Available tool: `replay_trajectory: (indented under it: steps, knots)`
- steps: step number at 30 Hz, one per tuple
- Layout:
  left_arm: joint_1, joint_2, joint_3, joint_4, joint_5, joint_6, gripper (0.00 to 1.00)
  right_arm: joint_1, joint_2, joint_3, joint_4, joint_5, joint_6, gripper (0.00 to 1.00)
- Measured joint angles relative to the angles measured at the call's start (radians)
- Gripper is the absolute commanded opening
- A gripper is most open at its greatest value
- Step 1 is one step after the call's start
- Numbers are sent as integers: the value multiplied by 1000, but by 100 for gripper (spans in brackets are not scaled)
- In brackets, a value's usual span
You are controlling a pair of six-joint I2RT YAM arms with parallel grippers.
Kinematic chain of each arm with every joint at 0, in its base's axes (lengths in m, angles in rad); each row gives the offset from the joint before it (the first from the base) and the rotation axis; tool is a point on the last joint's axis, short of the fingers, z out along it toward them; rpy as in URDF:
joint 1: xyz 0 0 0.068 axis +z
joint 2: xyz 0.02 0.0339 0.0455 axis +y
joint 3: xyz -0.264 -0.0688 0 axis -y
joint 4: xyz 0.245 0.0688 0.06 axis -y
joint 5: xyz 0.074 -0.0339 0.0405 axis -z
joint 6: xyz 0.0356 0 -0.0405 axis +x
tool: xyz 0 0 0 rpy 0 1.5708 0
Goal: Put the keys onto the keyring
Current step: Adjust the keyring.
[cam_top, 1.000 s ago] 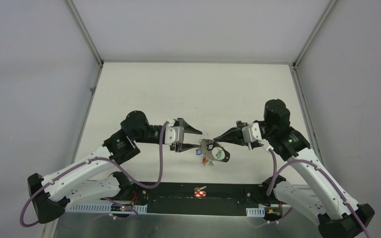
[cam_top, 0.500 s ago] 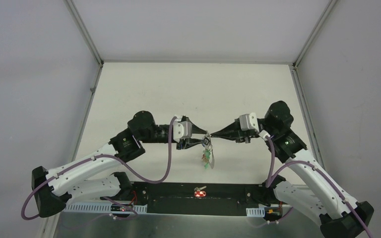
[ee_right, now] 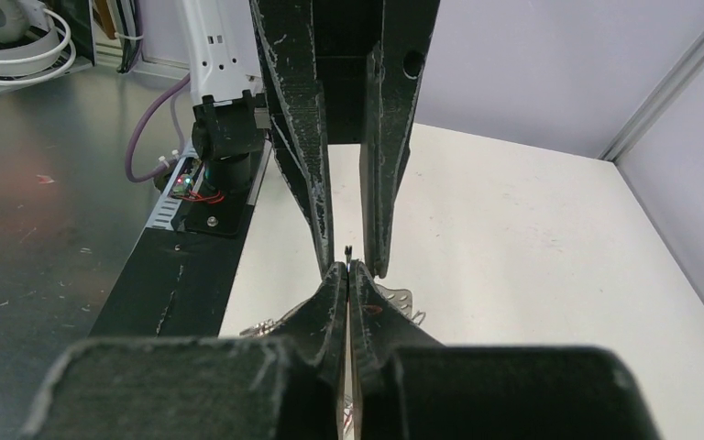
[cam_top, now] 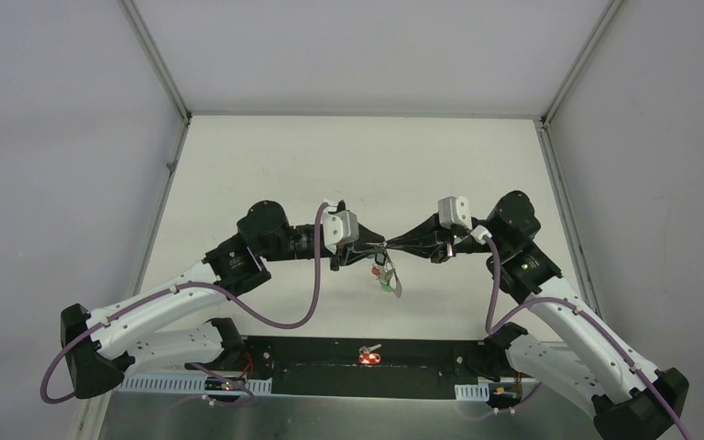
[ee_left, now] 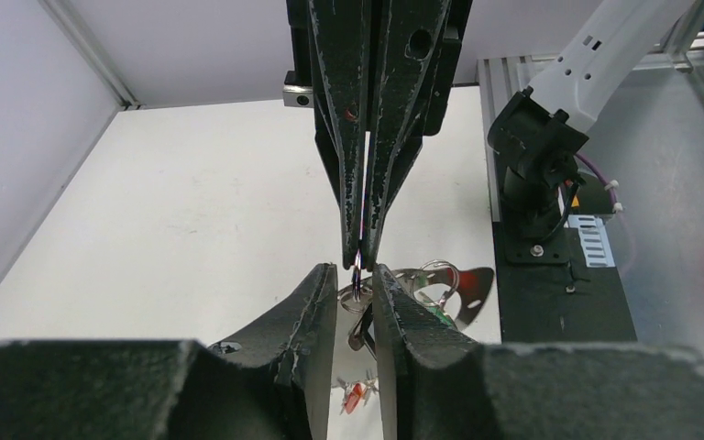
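Both grippers meet tip to tip above the middle of the table. My right gripper is shut on the thin wire of the keyring, which shows edge-on. My left gripper faces it with its fingers a narrow gap apart on either side of that wire, a sliver of space showing on both sides. Below the tips hangs a bunch: a small silver ring, a flat silver tag and a green-headed key. A red-headed key lies apart on the black strip near the arm bases; another red piece hangs in the bunch.
White walls with metal corner posts enclose the white table on three sides. A black strip and cable rails run along the near edge between the arm bases. Purple cables loop beside each arm.
Both grippers moved up and towards each other until tip to tip. The left jaws narrowed around the wire. The hanging bunch swung from flat to edge-on.
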Motion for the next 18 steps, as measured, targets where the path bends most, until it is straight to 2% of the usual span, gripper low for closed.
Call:
replay_trajectory:
  steps: [3, 7, 8, 12, 14, 16, 18]
  knots:
    - [0, 0, 3, 0, 1, 0, 3, 1, -2, -6, 6, 11, 9, 0]
    - [0, 1, 4, -4, 0, 2, 0, 0, -8, -11, 6, 26, 19, 0]
    - [0, 1, 5, -5, 0, 3, 0, 1, -10, -11, 6, 30, 22, 4]
    - [0, 0, 13, -18, -4, 3, 0, 3, -14, -11, 10, 51, 39, 36]
    - [0, 0, 17, -37, -6, 3, 0, 3, -18, -12, 21, 69, 53, 49]
    - [-4, 0, 21, -61, -11, 6, 0, 3, -26, -17, 33, 93, 71, 54]
    - [-6, 0, 24, -81, -16, 9, 0, 3, -36, -28, 43, 117, 85, 54]
